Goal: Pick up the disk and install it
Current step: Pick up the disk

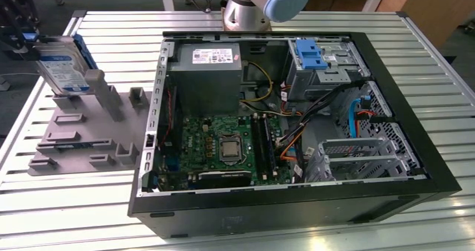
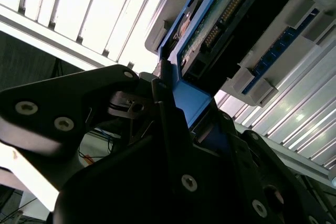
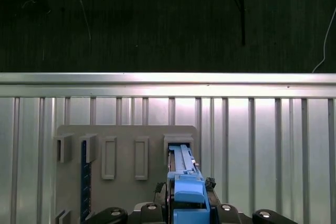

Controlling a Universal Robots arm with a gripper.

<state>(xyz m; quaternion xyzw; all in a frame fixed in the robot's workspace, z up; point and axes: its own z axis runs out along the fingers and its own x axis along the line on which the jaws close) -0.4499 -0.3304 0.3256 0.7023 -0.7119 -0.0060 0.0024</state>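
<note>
- The gripper [image 1: 28, 38] is hanging at the far left of the exterior view, over the slatted metal table [image 1: 74, 206], well apart from the open computer case [image 1: 415, 151] to the exterior view's right.
- It is clamping the disk [image 1: 63, 70] by its upper end. In the second wrist view the black fingers [image 2: 165, 108] are pressing against the blue carrier frame [image 2: 189, 103], which is filling the gap between them.
- The disk is reaching down from the gripper to the grey fixture plate [image 1: 82, 134], which is lying on the table just left of the case.
- Its lower end is sitting at an upright slot of that plate. I cannot tell whether it is resting in the slot or just clear of it.
- The disk is standing on end, with its long axis running nearly upright. Its top is leaning a little toward the exterior view's left.
- Its white-and-blue label is facing the near right in the exterior view.
- In the second wrist view the disk's [image 2: 220, 9] green circuit-board side is showing beyond the fingers.
- In the first wrist view the disk [image 3: 184, 182] is running edge-on from the gripper [image 3: 186, 205] toward the fixture plate [image 3: 126, 161].
</note>
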